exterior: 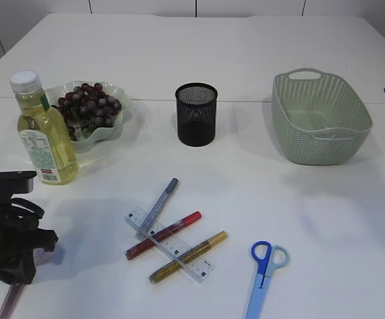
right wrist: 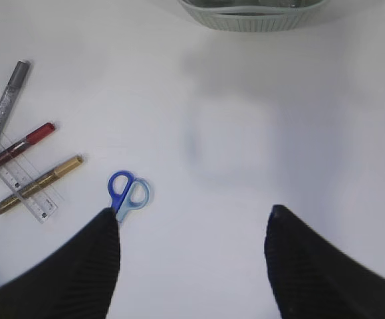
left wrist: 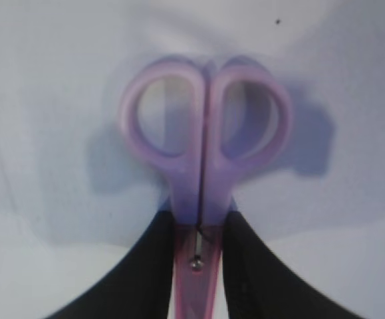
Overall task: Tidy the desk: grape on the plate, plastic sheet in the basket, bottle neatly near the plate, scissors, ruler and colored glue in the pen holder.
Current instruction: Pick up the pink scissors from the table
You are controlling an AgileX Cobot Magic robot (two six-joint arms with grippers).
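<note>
Purple scissors sit clamped in the left hand; right hand gapes wide above bare table.

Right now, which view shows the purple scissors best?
The left wrist view: the purple scissors fill it, handles clear, the left gripper clamped at the pivot. The exterior view shows only part of them, mostly the blades, beneath that arm. The right wrist view shows none of it.

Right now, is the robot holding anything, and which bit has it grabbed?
The left gripper holds the purple scissors, pinched across the blades near the pivot screw, just below the handle loops. The right gripper is open and holds nothing.
</note>
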